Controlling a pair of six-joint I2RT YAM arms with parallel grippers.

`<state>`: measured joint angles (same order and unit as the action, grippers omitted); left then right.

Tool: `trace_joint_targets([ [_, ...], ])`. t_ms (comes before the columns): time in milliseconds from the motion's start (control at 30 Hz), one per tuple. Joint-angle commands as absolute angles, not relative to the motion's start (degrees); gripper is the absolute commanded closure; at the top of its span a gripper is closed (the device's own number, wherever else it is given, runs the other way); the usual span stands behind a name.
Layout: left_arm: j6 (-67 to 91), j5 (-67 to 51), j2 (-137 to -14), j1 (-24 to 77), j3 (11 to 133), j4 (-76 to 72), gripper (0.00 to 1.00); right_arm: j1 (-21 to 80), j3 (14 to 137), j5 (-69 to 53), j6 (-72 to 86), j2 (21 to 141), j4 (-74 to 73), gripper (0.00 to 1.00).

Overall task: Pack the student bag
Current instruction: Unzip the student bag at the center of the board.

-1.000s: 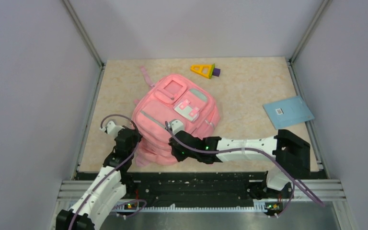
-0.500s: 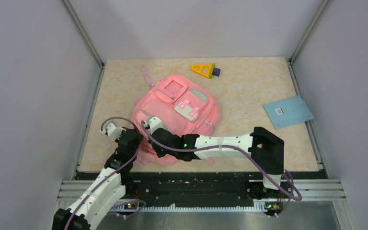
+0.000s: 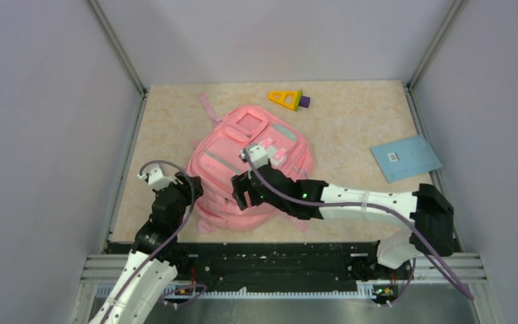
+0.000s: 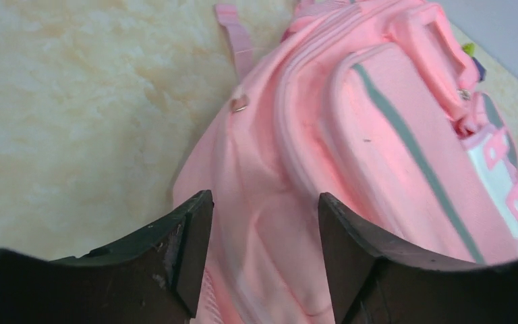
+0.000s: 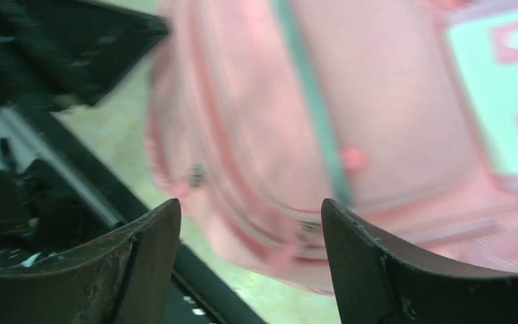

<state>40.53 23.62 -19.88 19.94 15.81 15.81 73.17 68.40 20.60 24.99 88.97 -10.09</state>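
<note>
The student bag (image 3: 224, 160) is a big pink backpack lying flat on the beige table, front pockets up, grey strips showing. My left gripper (image 3: 190, 187) is at its near-left edge; in the left wrist view the gripper (image 4: 264, 200) stands open, with the bag's pink side fabric (image 4: 378, 135) below the gap and not pinched. My right gripper (image 3: 239, 196) hovers over the bag's near part. In the right wrist view it (image 5: 251, 206) is open above the bag's near edge (image 5: 378, 101), where a zipper pull shows, blurred.
A yellow triangle toy with a purple piece (image 3: 287, 99) lies at the back. A blue notebook (image 3: 405, 156) lies at the right edge. Grey walls close three sides. The black base rail (image 3: 276, 251) runs just near of the bag.
Both grippers were shut and now stand open. The right gripper swung left across the bag, then back toward its middle. The bag has shifted slightly.
</note>
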Motion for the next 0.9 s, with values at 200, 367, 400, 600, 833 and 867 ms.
trace_joint_targets([
  [200,27.5,0.8,-25.3,21.2,27.1,20.8,0.35,56.4,47.0,18.7,34.4,73.3,-10.0,0.16],
  [367,29.0,-5.8,-28.5,22.5,28.0,20.0,0.35,51.4,39.5,18.0,38.9,72.2,-4.3,0.15],
  [400,29.6,-5.7,-28.7,22.6,28.1,20.5,0.35,50.4,38.3,18.1,39.6,72.3,-3.0,0.15],
  [600,30.9,-6.0,-27.2,22.7,29.0,24.6,0.33,46.1,32.9,17.6,40.5,73.5,8.0,0.15],
  [833,33.5,-6.5,-25.8,22.7,29.7,29.9,0.32,42.2,33.9,15.5,37.6,80.2,16.0,0.39],
  [867,33.9,-6.5,-25.8,22.8,29.7,30.2,0.32,41.5,34.3,15.2,36.8,81.1,17.0,0.50],
])
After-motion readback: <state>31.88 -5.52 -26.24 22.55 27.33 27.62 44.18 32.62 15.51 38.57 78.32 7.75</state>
